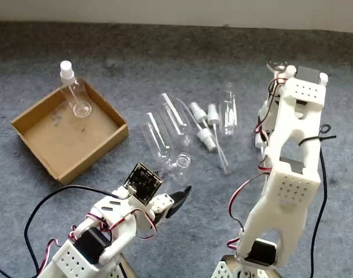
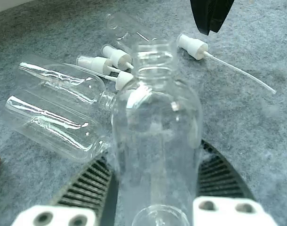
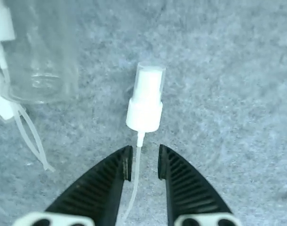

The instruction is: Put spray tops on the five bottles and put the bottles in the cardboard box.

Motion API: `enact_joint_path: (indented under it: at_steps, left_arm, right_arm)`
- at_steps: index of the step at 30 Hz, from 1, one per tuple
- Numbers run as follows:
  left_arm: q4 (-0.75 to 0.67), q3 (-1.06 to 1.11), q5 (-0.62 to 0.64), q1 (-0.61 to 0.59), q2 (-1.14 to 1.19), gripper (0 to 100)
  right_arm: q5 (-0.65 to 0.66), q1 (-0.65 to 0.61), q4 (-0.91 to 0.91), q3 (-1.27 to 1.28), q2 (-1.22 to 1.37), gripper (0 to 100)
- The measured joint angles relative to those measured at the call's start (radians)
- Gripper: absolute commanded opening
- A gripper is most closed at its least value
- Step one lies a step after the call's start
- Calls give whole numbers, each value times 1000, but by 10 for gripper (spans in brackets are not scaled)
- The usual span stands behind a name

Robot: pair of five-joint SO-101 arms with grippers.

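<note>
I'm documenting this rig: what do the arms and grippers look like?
The left arm and right arm are white plastic with perforated panels and red and black cables. The left gripper and right gripper are black, ribbed and pointed.

Soft even light, weak shadows, bottle (image 2: 155,136) w/ glare.

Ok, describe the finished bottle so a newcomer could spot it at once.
Find the cardboard box on the left of the grey mat. A clear bottle sits in its far corner. It alone wears a white spray top; the other bottles, outside the box, are uncapped.
</note>
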Motion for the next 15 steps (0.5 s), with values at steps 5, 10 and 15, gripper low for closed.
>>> enact_joint_path:
  at_steps: [5, 10, 15]
  left_arm:
    - [0, 0, 0, 0, 0, 30]
    - [0, 0, 0, 0, 0, 30]
    - [0, 0, 0, 0, 0, 29]
  right_arm:
    - [12, -3, 3, -2, 34, 159]
    - [12, -17, 3, -2, 34, 180]
    - [-58, -48, -43, -2, 34, 182]
